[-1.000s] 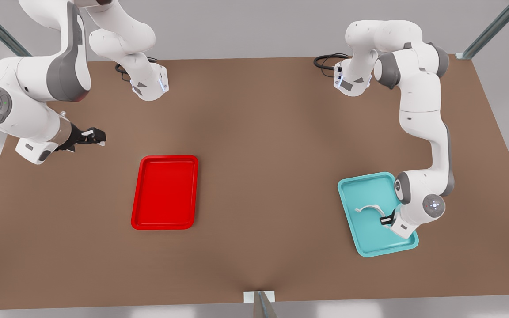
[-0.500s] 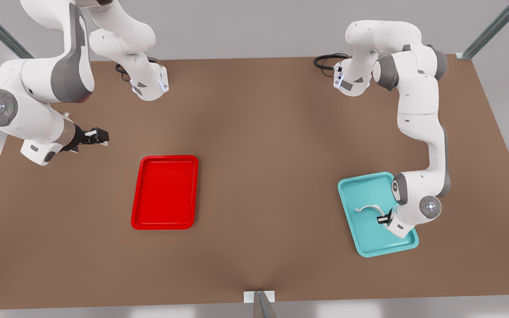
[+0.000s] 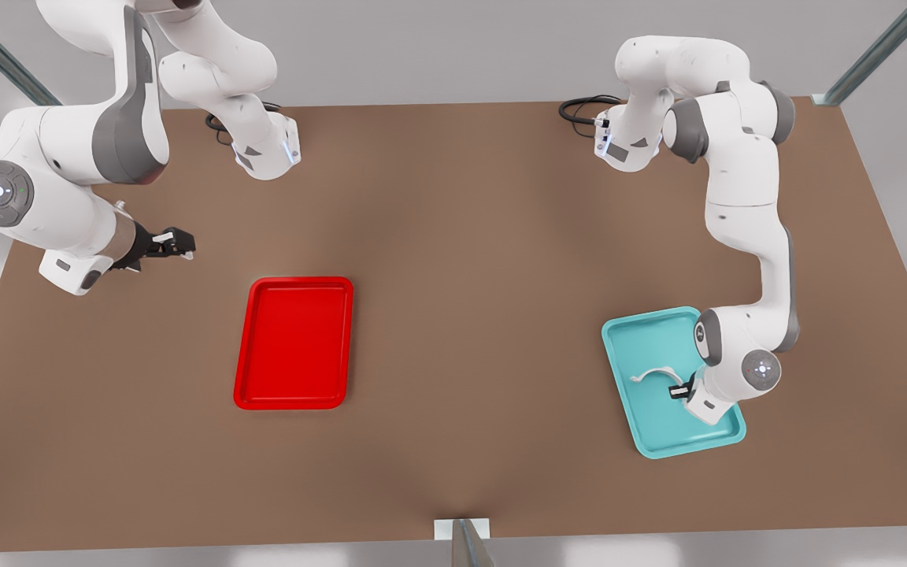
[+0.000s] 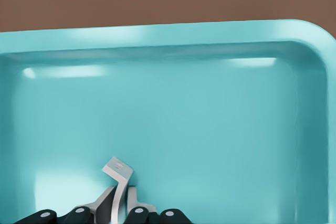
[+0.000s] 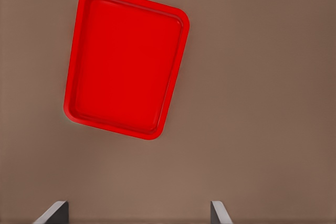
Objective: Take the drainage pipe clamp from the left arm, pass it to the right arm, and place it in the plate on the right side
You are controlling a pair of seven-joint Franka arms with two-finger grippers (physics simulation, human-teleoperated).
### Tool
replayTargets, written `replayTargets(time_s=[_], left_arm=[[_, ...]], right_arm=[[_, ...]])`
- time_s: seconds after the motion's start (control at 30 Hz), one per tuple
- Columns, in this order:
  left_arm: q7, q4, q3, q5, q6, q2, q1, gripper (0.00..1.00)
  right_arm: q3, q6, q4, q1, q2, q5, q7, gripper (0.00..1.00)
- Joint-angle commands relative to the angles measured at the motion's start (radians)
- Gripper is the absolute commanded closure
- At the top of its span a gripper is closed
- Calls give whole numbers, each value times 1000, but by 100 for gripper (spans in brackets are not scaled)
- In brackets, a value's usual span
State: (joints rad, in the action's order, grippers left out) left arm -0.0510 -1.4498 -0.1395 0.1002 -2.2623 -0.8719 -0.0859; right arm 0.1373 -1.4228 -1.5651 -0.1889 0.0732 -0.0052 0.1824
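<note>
Fingers of my left tool are closing around one tab of the drainage pipe clamp, which is lying in the teal tray. My right tool is waiting spread, near the plate. Lift, handover and placing are all remaining.

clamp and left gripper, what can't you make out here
- Clamp: left wrist view, one tab shows; the frame edge cuts off the rest.
- Left gripper, over the teal tray: front view, its wrist covers it, so the grip on the clamp is unclear.
- Right gripper, waiting open: nothing hidden that matters.
</note>
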Motion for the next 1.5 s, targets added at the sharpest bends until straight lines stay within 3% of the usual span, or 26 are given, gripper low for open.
replayTargets(time_s=[0.0,0.03,0.3,0.37,0.47,0.53,0.77,0.87,1.23,1.37,1.47], left_arm=[[3,0,0,3,0,1,0,72],[2,2,0,3,1,2,0,79],[-4,32,0,55,168,65,2,79],[-157,42,-2,55,222,85,-60,79],[-323,215,52,56,348,44,-74,79],[-402,301,78,46,380,45,-149,79],[-797,335,83,12,398,51,-416,79],[-966,402,104,15,392,30,-485,79],[-1058,450,136,15,359,4,-502,79],[-1058,450,152,15,359,5,-500,79],[-1058,450,152,15,356,4,-502,79]], right_arm=[[1,1,0,-1,-1,1,3,0],[1,1,0,-1,-1,1,3,0],[1,1,-4,-1,-1,2,3,0],[1,1,-4,-1,-1,2,3,0],[1,-1,-4,-1,-1,2,3,0],[1,-1,-4,-1,-1,2,3,0],[-1,-5,-13,-3,-1,-1,3,0],[-4,-80,11,-60,115,135,0,0],[-24,-597,23,-429,321,132,89,0],[-24,-752,28,-454,373,128,107,0],[-24,-864,36,-465,412,123,321,0]])
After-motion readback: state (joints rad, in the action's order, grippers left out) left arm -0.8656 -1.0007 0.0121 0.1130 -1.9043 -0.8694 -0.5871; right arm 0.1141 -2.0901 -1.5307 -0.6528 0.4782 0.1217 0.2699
